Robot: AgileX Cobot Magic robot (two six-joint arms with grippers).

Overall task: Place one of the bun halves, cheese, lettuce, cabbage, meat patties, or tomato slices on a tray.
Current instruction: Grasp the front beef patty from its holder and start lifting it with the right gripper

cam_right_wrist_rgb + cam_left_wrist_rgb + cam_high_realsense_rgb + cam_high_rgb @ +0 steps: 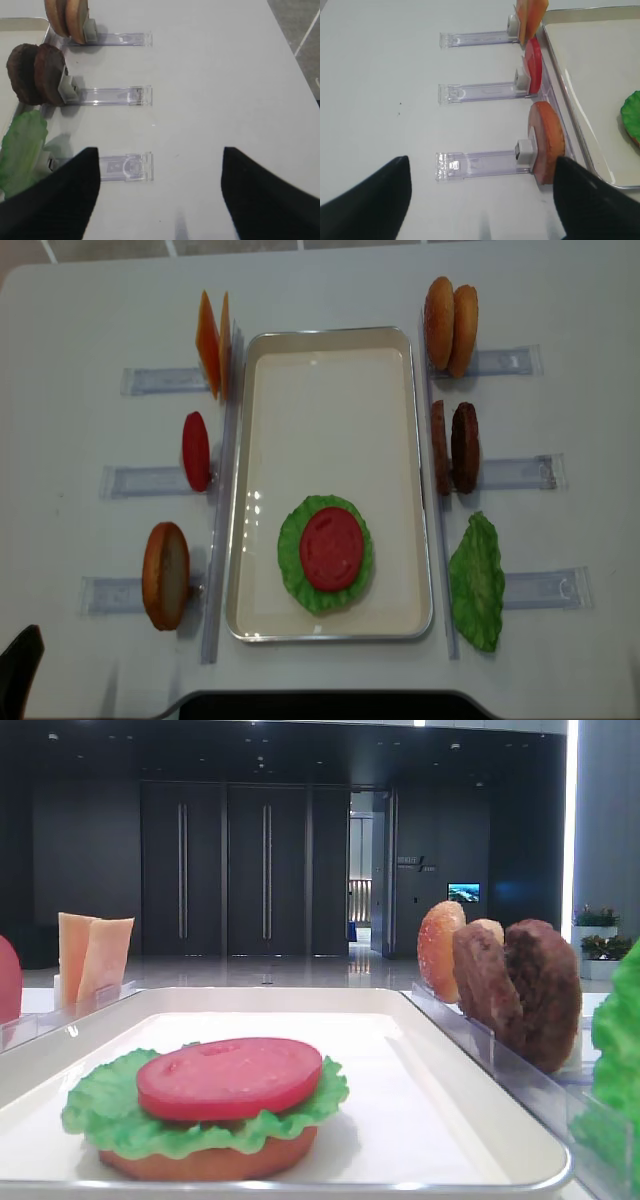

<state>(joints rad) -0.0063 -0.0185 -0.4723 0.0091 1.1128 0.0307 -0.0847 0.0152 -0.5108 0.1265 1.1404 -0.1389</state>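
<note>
We are finding the right gripper (157, 192) hanging over the table (330, 285) near its right edge, its two dark fingers (60, 200) spread wide with bare tabletop between them — released, grasping nothing. Both fingers are sitting high above the table, well away from the clear rack (125, 167) that carries a spare lettuce leaf (22, 150); they are touching neither.

The left gripper (480, 200) is likewise standing released above the table's left side, fingers wide apart, nothing between them. Its right finger (595, 200) is hanging high above the table, well away from an upright bun half (547, 142) propped at the end of a rack; there is no contact.

The tray (330, 360) is occupying the middle of the table. Toward its near end a stack is resting: a bun half (210, 1160) at the bottom, lettuce (290, 560) over it, and a tomato slice (330, 547) on top.

Along the tray's right rim we are noting two bun halves (450, 325) and the two meat patties (462, 445), all upright in racks. Along its left rim — cheese slices (210, 340) and a second tomato slice (196, 450), also upright.
</note>
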